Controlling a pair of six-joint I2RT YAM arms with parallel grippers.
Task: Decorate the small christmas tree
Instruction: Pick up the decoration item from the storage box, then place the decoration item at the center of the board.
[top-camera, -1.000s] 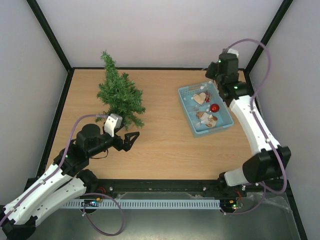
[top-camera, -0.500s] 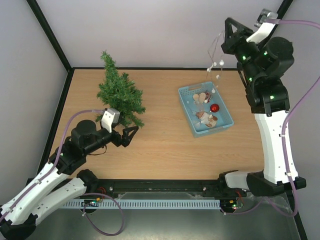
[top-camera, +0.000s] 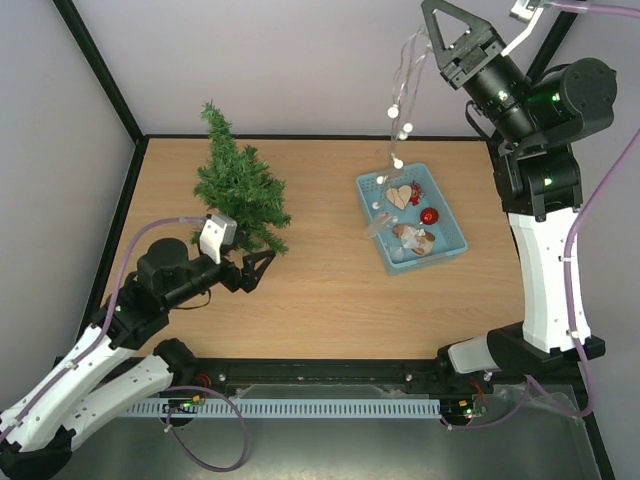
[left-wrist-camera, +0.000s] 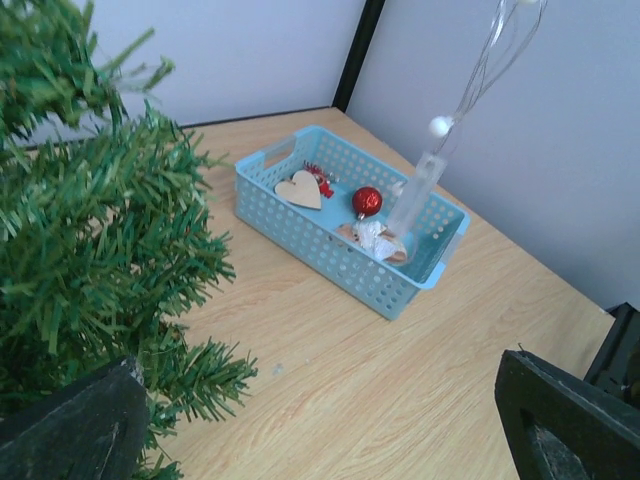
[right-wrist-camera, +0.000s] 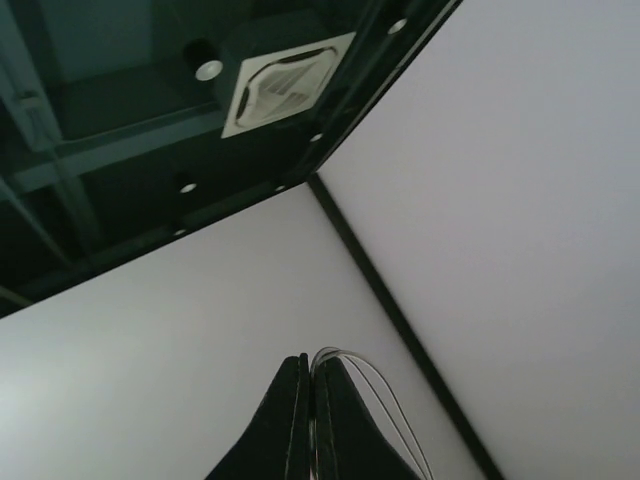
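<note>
The small christmas tree (top-camera: 238, 185) stands upright at the back left of the table, bare of ornaments; its branches fill the left of the left wrist view (left-wrist-camera: 90, 230). My left gripper (top-camera: 258, 268) is open and empty, low by the tree's base. My right gripper (top-camera: 437, 22) is raised high above the back right and is shut on a thin wire string of small white beads (top-camera: 400, 110). The wire loops out between the fingertips in the right wrist view (right-wrist-camera: 345, 365). The string's lower end (left-wrist-camera: 415, 195) hangs down into the blue basket (top-camera: 380, 240).
The blue basket (left-wrist-camera: 300, 235) holds a wooden heart (left-wrist-camera: 298, 188), a red ball (left-wrist-camera: 367, 201) and other small ornaments. Grey walls with black frame posts (top-camera: 100, 80) enclose the table. The right arm stands tall at the right edge.
My right gripper has risen from the basket, drawing the beaded wire string up with it. My left gripper has shifted slightly toward the tree's base.
</note>
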